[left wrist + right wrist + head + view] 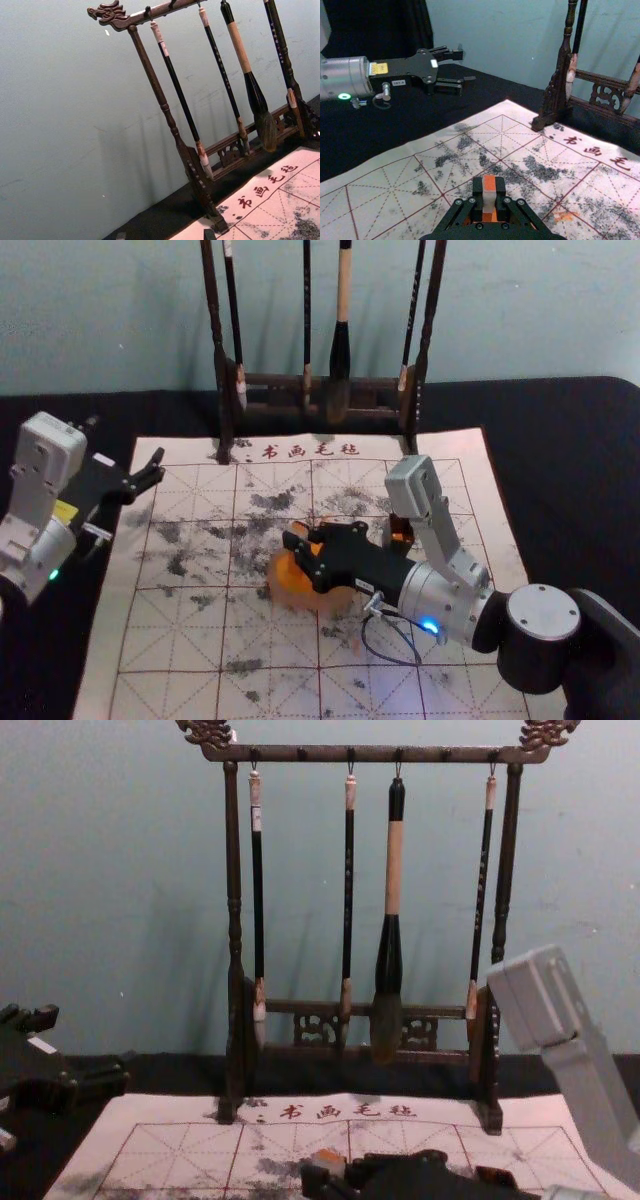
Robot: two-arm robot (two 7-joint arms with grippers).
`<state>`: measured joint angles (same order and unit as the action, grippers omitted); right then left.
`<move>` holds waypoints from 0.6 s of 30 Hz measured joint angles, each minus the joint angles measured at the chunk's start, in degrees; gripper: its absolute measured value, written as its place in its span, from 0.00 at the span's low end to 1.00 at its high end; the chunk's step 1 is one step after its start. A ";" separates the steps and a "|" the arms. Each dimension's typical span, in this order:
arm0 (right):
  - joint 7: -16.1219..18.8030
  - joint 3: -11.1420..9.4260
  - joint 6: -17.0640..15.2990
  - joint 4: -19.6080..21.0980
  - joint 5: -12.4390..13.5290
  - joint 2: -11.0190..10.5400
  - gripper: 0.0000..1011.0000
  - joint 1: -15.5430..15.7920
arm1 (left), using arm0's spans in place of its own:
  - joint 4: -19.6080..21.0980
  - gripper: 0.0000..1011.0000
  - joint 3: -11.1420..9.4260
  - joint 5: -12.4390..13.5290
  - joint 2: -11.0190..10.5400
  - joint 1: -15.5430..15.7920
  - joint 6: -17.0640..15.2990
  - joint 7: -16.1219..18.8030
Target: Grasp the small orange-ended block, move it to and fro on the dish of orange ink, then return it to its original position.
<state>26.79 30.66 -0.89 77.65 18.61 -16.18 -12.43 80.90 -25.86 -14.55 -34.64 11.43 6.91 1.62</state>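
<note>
Block: the small orange-ended block (489, 184) is between your right gripper's fingers, orange face up, pale sides pinched, probably so its lower end can meet the ink.
Right gripper (489, 193): closed on the block, reaching in from the right, above the dish; likely gripping high to keep the fingers out of the ink.
Dish: the dish of orange ink (290, 592) sits on the gridded mat (170, 640), near side of the brush rack (270, 381), leaving space to stroke to and fro. You cannot tell whether block and ink touch.
Left gripper (158, 466): fingers spread, empty, parked at the left, presumably to leave the dish free.
Dark holder (389, 534): just right of the dish, perhaps the block's return place.
</note>
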 joint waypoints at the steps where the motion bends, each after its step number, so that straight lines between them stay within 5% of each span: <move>1: -0.08 -0.03 0.03 -0.17 -0.06 0.13 0.13 -0.11 | 0.00 0.99 0.00 0.00 0.00 0.00 0.00 0.00; 18: -1.46 -1.81 0.22 -1.68 -0.58 0.86 0.13 -0.83 | 0.00 0.99 0.00 0.00 0.00 0.00 0.00 0.00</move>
<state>25.33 28.84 -0.67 75.97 18.03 -15.32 -13.26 80.90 -25.86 -14.55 -34.65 11.43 6.91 1.62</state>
